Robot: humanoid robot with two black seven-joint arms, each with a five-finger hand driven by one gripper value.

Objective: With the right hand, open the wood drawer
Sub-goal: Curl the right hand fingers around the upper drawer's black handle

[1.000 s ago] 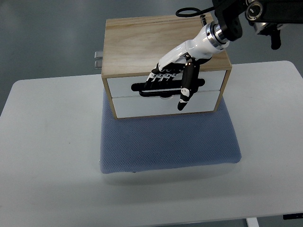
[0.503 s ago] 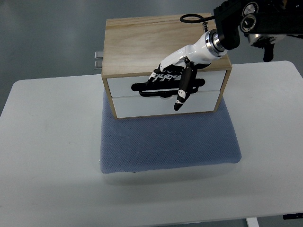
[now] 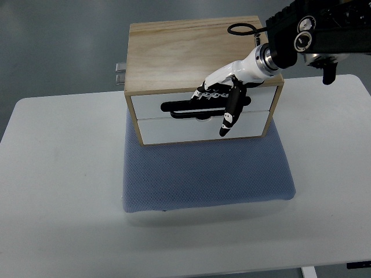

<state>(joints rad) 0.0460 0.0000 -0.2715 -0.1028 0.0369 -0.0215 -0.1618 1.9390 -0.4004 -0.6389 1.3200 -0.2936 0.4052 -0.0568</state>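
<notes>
The light wooden 2-drawer box [image 3: 174, 52] sits on a blue foam mat [image 3: 206, 174], far side of the white table [image 3: 58, 202]. Right hand [image 3: 223, 95] has open fingers at the top drawer's black slot handle [image 3: 179, 108], drawer looks shut. Next up, probably a straight pull toward the near edge

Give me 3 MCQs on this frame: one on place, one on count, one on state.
1. What does the wooden drawer box stand on? A) bare table B) blue mat C) a tray
2. How many white drawer fronts show? A) one B) two C) four
3. The upper drawer is: A) pulled fully out B) removed C) not visibly pulled out

Answers: 1 B, the blue mat lies under the box on the white table. 2 B, two fronts are stacked. 3 C, its front sits level with the lower drawer, with the right hand at the black handle slot.
</notes>
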